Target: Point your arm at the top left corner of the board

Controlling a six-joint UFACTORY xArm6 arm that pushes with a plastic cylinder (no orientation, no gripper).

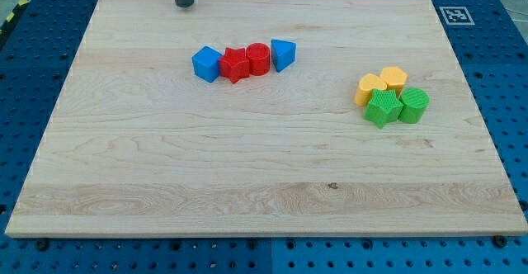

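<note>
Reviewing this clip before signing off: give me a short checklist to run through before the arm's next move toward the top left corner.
1. My tip visible: ok, near the board's top edge.
2. Tip at the top left corner: not ok, it sits to the right of it.
3. Path leftward clear of blocks: ok.
4. Blue cube, nearest block, apart from the tip: ok.
5. Yellow-green cluster far off at the view's right: ok.
</note>
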